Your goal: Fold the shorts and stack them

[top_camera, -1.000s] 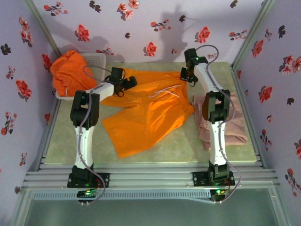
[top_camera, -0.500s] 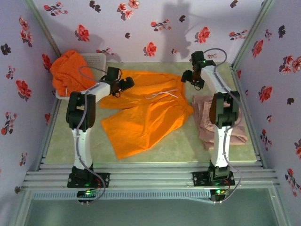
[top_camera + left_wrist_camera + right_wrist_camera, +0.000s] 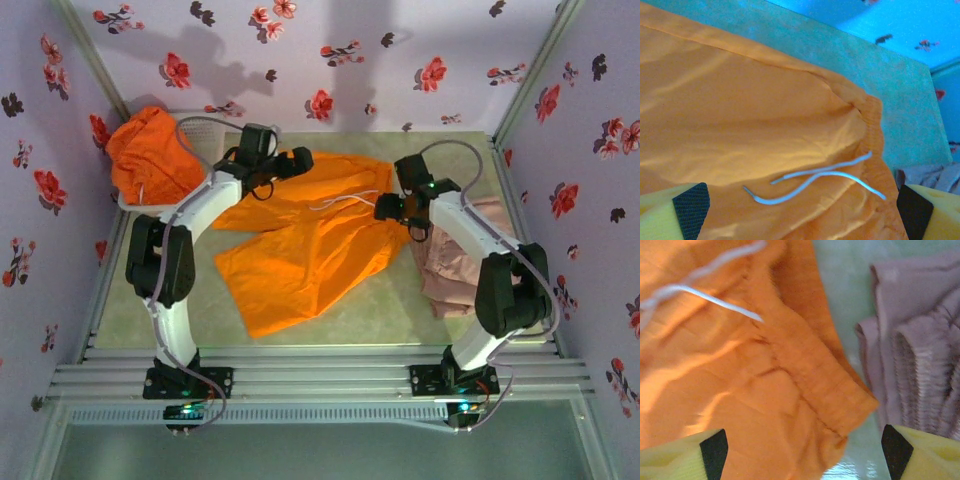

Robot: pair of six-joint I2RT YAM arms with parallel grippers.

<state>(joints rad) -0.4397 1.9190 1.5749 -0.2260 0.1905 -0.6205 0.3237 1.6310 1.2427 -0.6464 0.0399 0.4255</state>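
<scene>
One pair of bright orange shorts [image 3: 300,240] lies spread flat mid-table, white drawstring [image 3: 345,200] on top. My left gripper [image 3: 300,161] hovers open over its far edge; in the left wrist view the orange cloth [image 3: 740,100] and drawstring [image 3: 815,177] lie under the open gripper [image 3: 801,215], nothing held. My right gripper [image 3: 400,218] stands open above the waistband corner [image 3: 840,395], its fingers [image 3: 714,452] wide apart. Dusty pink-beige shorts [image 3: 470,262] lie folded at the right, also [image 3: 920,350]. A second orange pair [image 3: 150,160] is heaped in the basket.
A white mesh basket [image 3: 215,128] stands at the back left corner. Floral walls close in the table on three sides. Bare green tabletop [image 3: 380,300] shows in front of the spread shorts.
My right gripper opened and swung from the far right corner of the shorts toward the near waistband corner. My left gripper shifted right along the far edge, still open.
</scene>
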